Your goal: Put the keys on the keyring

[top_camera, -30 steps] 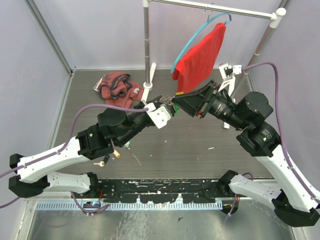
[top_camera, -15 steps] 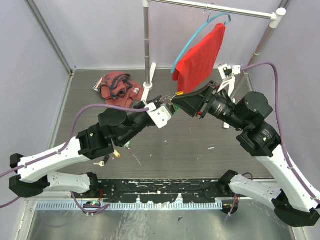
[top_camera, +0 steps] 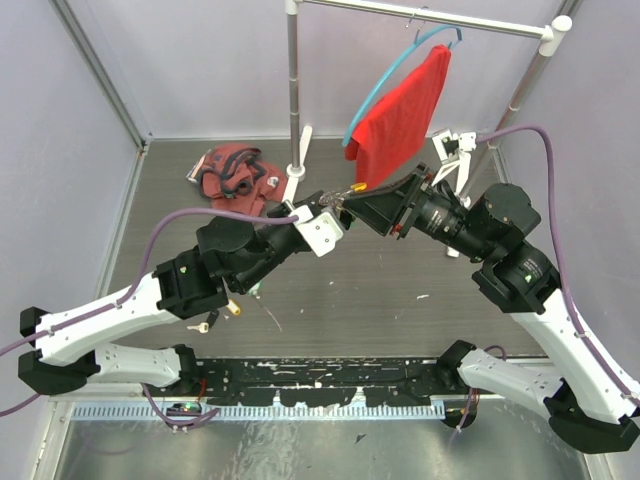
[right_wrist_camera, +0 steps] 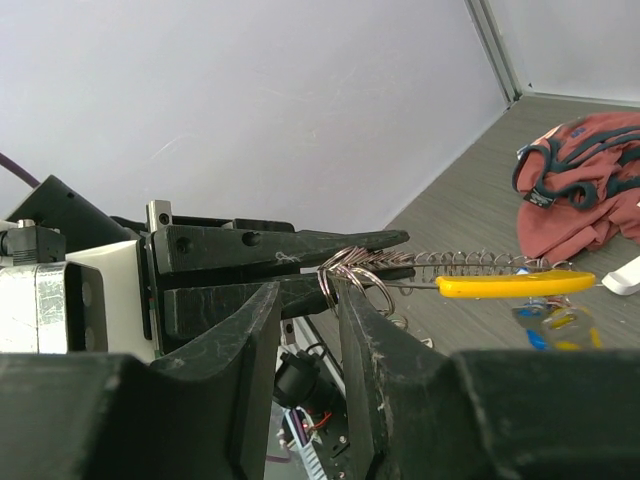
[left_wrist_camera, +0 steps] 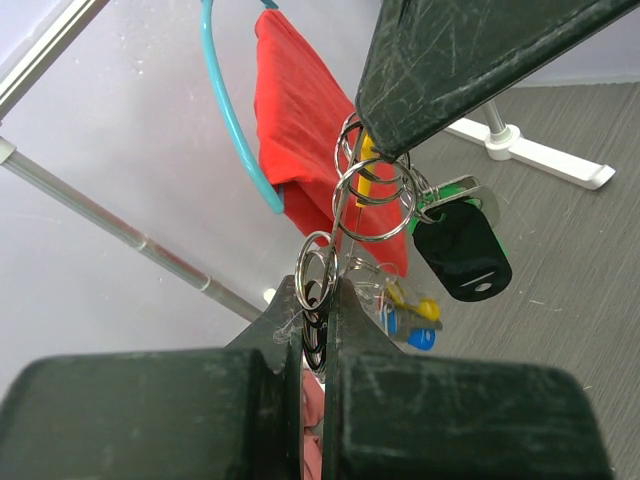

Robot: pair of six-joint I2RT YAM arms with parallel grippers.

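Left wrist: left fingers (left_wrist_camera: 430, 420) and right fingers (left_wrist_camera: 450, 60) pinch keyring (left_wrist_camera: 340, 200) holding several keys.

We see a robot lab test cell: plain lilac panels (top_camera: 50, 150) in metal framing (top_camera: 98, 70) enclose a grey counter (top_camera: 380, 290), with a garment rail (top_camera: 292, 80) standing on it.

Bright, even, diffuse light throws only faint shadows; in the right wrist view the far keys (right_wrist_camera: 548, 322) blur.
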